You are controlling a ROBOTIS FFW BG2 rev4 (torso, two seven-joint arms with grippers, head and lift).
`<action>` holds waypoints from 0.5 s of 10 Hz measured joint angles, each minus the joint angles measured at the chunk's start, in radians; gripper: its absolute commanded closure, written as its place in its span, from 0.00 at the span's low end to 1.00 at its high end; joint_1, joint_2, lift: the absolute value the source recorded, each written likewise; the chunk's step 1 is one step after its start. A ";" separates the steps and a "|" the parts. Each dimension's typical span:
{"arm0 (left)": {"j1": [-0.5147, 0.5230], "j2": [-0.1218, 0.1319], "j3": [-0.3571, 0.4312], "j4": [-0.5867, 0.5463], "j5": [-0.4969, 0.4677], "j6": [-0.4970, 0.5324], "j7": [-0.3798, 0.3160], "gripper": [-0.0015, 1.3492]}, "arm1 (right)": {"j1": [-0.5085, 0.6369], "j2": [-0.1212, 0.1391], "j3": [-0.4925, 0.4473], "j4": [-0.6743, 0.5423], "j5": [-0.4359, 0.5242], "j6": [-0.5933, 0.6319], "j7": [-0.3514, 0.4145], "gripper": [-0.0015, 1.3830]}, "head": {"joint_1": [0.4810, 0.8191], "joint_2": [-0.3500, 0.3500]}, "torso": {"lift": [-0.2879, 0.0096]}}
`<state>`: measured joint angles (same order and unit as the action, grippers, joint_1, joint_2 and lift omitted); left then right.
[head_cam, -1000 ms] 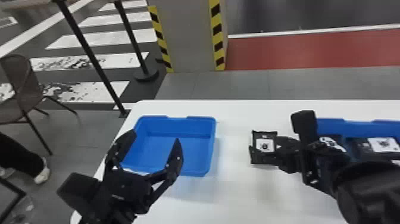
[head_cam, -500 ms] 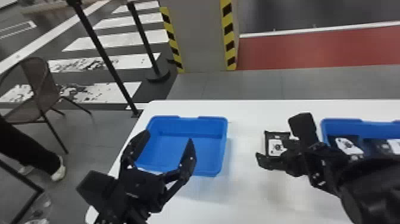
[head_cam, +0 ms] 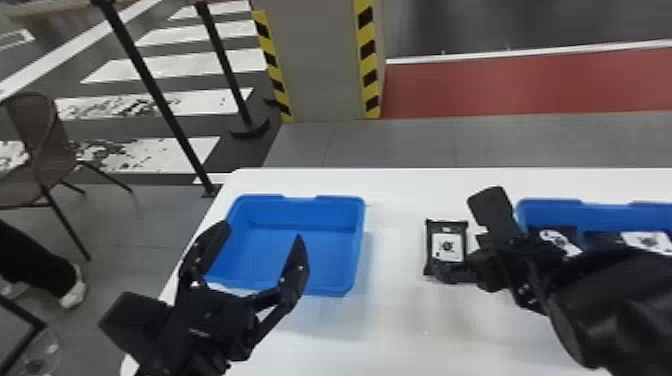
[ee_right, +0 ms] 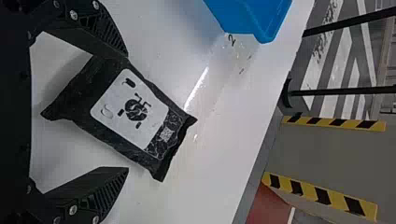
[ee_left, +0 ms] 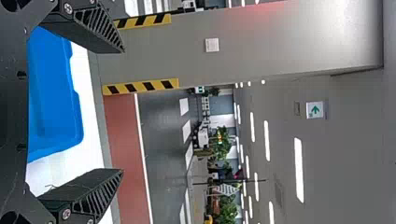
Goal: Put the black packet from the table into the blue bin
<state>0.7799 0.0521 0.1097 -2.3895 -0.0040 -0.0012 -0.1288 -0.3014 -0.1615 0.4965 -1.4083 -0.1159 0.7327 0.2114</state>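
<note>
The black packet (head_cam: 446, 248) with a white label lies on the white table (head_cam: 395, 310), between two blue bins. At its right side is my right gripper (head_cam: 457, 232), one finger over the packet's near edge. In the right wrist view the packet (ee_right: 133, 112) lies between the spread fingers of the right gripper (ee_right: 127, 112). The left blue bin (head_cam: 295, 250) holds nothing. My left gripper (head_cam: 265, 235) stands open over its near part; in the left wrist view the left gripper (ee_left: 123, 109) has nothing between its fingers, with the bin (ee_left: 53, 93) behind.
A second blue bin (head_cam: 550, 212) at the right holds black packets with white labels (head_cam: 647, 241), partly hidden by the right arm. Beyond the table stand a striped pillar (head_cam: 325, 65) and black posts. A chair (head_cam: 47, 150) and a person's leg are at the left.
The head view has shifted slightly. My right gripper stayed at the packet's right side and came down slightly. The left gripper looks unchanged over its bin.
</note>
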 measured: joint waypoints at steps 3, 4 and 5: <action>-0.002 0.000 0.000 0.000 -0.002 0.001 0.000 0.09 | -0.012 0.000 0.000 0.029 -0.002 0.001 -0.002 0.56 | 0.63 0.83 | 0.60; 0.000 0.000 0.001 0.000 -0.002 0.000 0.000 0.09 | -0.012 0.001 0.001 0.025 -0.012 0.007 -0.009 0.75 | 0.63 0.83 | 0.60; 0.002 0.000 0.003 0.000 -0.001 -0.001 0.000 0.09 | -0.006 0.001 0.002 0.012 -0.026 0.021 -0.022 0.85 | 0.63 0.83 | 0.60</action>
<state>0.7817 0.0521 0.1128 -2.3893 -0.0047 -0.0020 -0.1288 -0.3074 -0.1601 0.4985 -1.3964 -0.1422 0.7536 0.1894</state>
